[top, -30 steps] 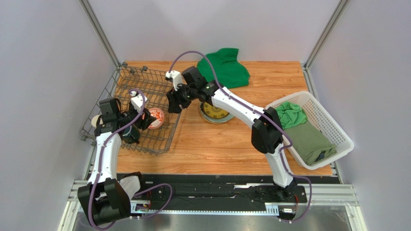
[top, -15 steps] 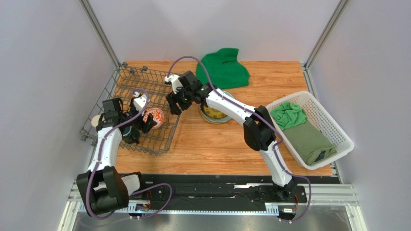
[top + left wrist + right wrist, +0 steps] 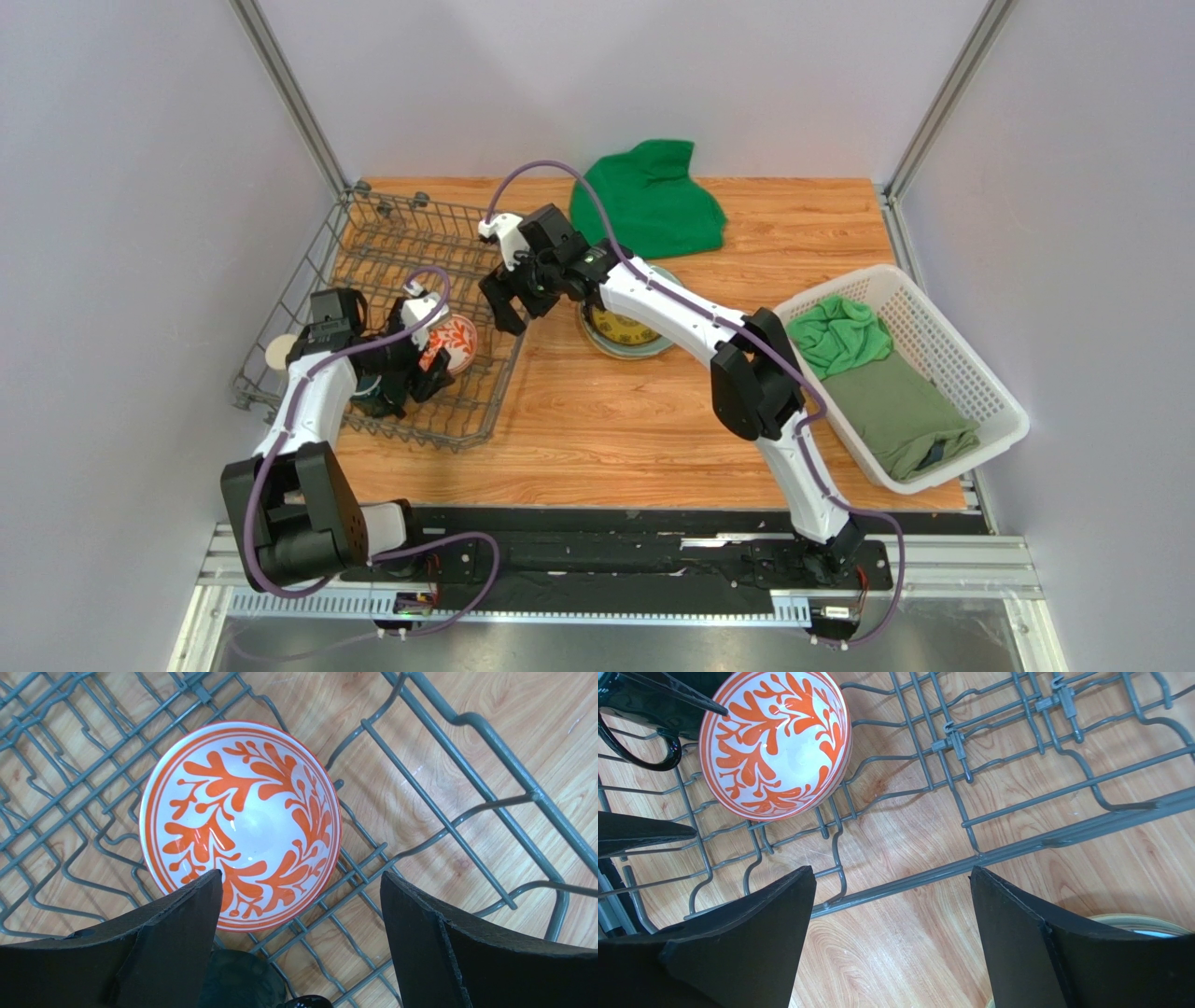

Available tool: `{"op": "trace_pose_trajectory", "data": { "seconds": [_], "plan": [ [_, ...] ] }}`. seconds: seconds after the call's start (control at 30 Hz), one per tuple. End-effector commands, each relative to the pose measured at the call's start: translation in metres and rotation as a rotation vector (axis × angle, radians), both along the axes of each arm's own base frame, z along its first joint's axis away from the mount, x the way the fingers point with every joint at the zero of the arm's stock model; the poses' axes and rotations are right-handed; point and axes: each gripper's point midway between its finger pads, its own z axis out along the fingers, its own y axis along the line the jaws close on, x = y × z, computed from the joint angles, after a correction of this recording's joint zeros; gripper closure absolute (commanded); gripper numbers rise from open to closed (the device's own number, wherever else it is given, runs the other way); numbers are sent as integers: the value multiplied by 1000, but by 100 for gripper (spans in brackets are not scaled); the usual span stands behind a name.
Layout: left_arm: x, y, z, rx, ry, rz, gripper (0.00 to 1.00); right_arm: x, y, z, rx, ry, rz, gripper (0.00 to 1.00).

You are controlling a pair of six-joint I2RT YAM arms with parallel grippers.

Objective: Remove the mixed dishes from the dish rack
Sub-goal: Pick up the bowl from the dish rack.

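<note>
Red-and-white bowl | mouth upward in dish rack | left tool, right tool both apart

Two arms, white links, black joints, looping purple cables, matte black wedge fingers.

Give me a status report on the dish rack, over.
Left gripper open above red-and-white bowl in dish rack. Right gripper open, empty, over rack rim. Dark mug right beside bowl.
</note>
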Motion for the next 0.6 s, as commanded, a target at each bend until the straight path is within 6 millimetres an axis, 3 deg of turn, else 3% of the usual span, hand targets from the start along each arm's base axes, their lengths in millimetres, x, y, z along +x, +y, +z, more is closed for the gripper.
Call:
{"op": "trace_pose_trajectory", "data": {
  "seconds": [0.0,0.23,0.57],
  "plan": [
    [8,2,7,50,-52,-72,10,2,-4,64,66,-121,-12,14],
    [16,7,-7,94,-27,-100,18,0,-16,75,48,-136,-41,14],
    [23,5,-20,89,6,-131,38,-7,-30,66,5,-129,-41,14]
  ]
}}
